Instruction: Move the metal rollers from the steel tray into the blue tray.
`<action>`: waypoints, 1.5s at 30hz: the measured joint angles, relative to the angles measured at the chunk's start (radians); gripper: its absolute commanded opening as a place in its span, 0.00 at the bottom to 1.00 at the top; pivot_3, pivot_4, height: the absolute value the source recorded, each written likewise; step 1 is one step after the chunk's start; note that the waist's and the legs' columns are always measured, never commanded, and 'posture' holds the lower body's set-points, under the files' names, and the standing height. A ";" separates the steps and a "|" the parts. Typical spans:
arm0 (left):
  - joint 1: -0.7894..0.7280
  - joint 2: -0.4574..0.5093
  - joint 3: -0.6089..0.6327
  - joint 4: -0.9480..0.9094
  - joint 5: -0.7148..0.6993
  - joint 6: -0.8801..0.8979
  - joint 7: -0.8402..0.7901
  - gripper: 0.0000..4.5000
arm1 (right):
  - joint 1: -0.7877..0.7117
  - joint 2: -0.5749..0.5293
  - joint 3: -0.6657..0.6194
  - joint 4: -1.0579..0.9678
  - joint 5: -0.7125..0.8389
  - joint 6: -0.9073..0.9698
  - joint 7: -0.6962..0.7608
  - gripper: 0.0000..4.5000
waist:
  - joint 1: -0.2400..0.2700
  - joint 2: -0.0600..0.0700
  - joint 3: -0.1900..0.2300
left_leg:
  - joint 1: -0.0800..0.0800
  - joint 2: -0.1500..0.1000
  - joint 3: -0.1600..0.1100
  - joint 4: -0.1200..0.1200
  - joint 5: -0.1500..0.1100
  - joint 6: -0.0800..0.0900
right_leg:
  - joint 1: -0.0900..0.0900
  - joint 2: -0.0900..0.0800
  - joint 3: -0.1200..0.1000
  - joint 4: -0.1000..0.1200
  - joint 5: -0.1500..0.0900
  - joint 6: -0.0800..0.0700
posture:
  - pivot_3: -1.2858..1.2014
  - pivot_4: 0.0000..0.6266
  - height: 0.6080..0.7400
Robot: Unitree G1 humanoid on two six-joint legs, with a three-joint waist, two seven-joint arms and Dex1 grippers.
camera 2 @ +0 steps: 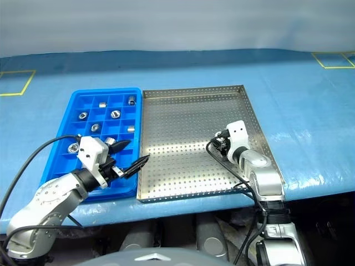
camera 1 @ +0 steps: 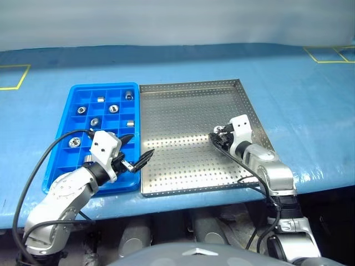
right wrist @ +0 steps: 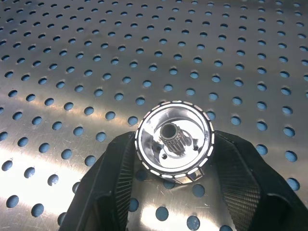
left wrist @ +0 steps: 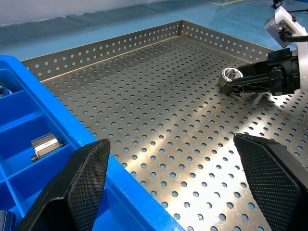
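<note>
Right fingers (right wrist: 120, 192) pinching a metal roller (right wrist: 174, 141) on the steel tray (right wrist: 72, 57), left fingers (left wrist: 86, 178) spread wide.

You are looking at a wide tabletop covered in glossy blue plastic sheeting (camera 1: 183, 64) that wrinkles and catches pale light toward its right edge. Yellow tape outlines (camera 1: 12, 77) mark squares at its far corners. Behind it runs a plain grey-white wall (camera 1: 177, 22).

No readable text, labels, brands, numbers or signs anywhere

blue tray (camera 1: 61, 147) left of, touching steel tray (camera 1: 188, 88), rollers (camera 1: 113, 108) inside
</note>
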 measured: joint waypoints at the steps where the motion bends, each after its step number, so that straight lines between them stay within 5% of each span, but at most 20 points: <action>1: 0.001 0.000 0.000 0.000 0.000 0.000 0.000 1.00 | 0.000 0.000 0.000 0.000 0.000 -0.004 0.000 0.41 | 0.000 0.000 0.000 | 0.000 0.000 0.000 0.000 0.000 0.000 | 0.000 0.000 0.000 0.000 0.000 0.000 | 0.47 0.24 1.00; 11: 0.051 0.003 0.075 -0.003 -0.005 -0.003 0.005 1.00 | -0.049 -0.028 0.086 -0.175 0.017 -0.012 0.075 0.40 | -0.005 0.001 0.000 | 0.000 0.001 0.000 0.000 0.000 0.000 | -0.001 0.001 0.000 0.001 0.000 0.000 | 0.48 0.24 1.00; 20: 0.240 0.018 0.277 -0.069 -0.015 -0.001 0.023 1.00 | -0.180 0.092 0.404 -0.283 0.068 -0.015 0.233 0.40 | 0.016 0.000 0.000 | -0.001 0.002 -0.001 -0.001 0.000 0.000 | -0.001 -0.001 -0.002 -0.001 -0.001 -0.001 | 0.52 0.24 1.00; 28: 0.412 -0.022 0.357 -0.174 -0.041 -0.001 0.030 1.00 | -0.242 0.156 0.533 -0.097 0.019 -0.102 0.278 0.40 | 0.057 -0.002 0.000 | -0.001 0.001 -0.001 0.000 0.000 0.000 | -0.001 -0.002 -0.002 0.000 -0.004 -0.007 | 0.56 0.24 1.00; 42: 0.442 -0.061 0.352 -0.222 -0.042 -0.004 0.073 1.00 | -0.316 0.232 0.541 0.107 -0.019 -0.198 0.326 0.40 | 0.085 -0.002 0.000 | 0.000 0.001 -0.003 -0.001 0.001 -0.001 | 0.000 -0.001 -0.004 0.000 -0.005 -0.008 | 0.57 0.24 1.00; 45: 0.438 -0.061 0.349 -0.222 -0.041 -0.004 0.084 1.00 | -0.318 0.238 0.541 0.131 -0.022 -0.209 0.332 0.61 | 0.086 -0.002 0.000 | 0.000 0.001 -0.003 -0.001 0.001 -0.001 | 0.000 -0.001 -0.004 0.000 -0.005 -0.008 | 0.57 0.24 1.00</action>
